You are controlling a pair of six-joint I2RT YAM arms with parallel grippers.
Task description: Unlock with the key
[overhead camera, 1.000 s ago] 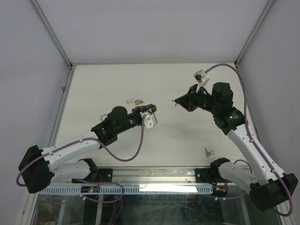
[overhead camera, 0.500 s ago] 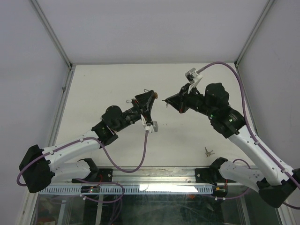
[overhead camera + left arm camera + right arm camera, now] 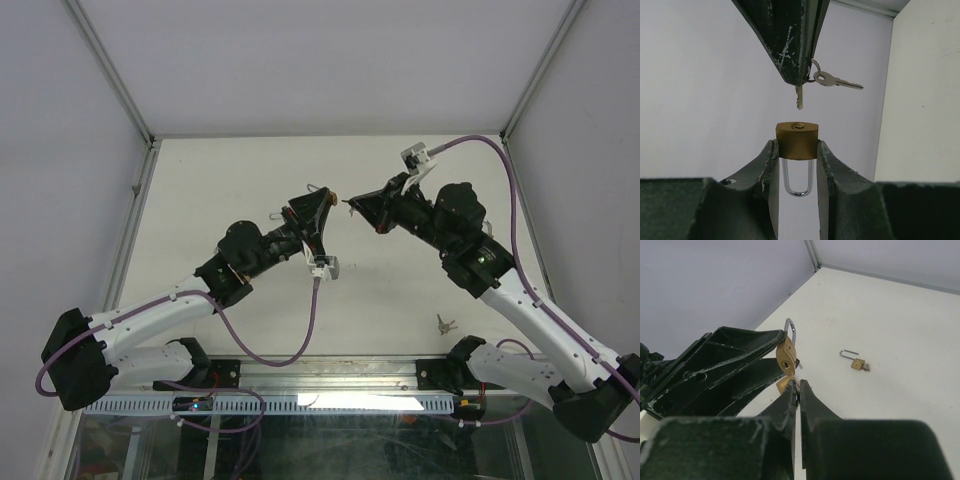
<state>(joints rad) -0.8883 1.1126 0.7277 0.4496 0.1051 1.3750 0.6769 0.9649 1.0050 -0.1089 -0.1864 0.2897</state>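
- The small brass padlock point(image 3: 796, 140) with its silver steel shackle point(image 3: 798, 179) is held up off the white bench point(image 3: 900, 340). It is clamped on two opposite sides of its body between the dark fingers of the left hand point(image 3: 797, 148).
- The keyhole point(image 3: 798, 126) faces away from the left wrist toward the other arm. The shackle hangs back in the gap between the fingers.
- The right hand point(image 3: 796, 387) is pinched together on the head of a small silver key point(image 3: 799, 97). The key's blade points at the keyhole, with its tip just short of it and not yet inside.
- A second silver key point(image 3: 839, 80) dangles to one side from the same wire ring point(image 3: 813, 70).
- The padlock is likely dense for its size, rigid, and smooth enough to slide under a push. Gripping the body leaves both keyhole and shackle free, which suits the task.
- The key is probably light and stiff, but thin. Pinched flat across its head, it should resist twisting when turned, while a grip on an edge would let it pivot.
- The next move calls for lining the blade up squarely with the slot before pressing in. An off-axis push could shove the padlock back through the fingers.
- The dangling key could snag on the lock body.
- A second brass padlock point(image 3: 856, 363) lies on the bench, its shackle apparently sprung open.
- Some loose keys point(image 3: 445, 323) lie near the right arm's base.
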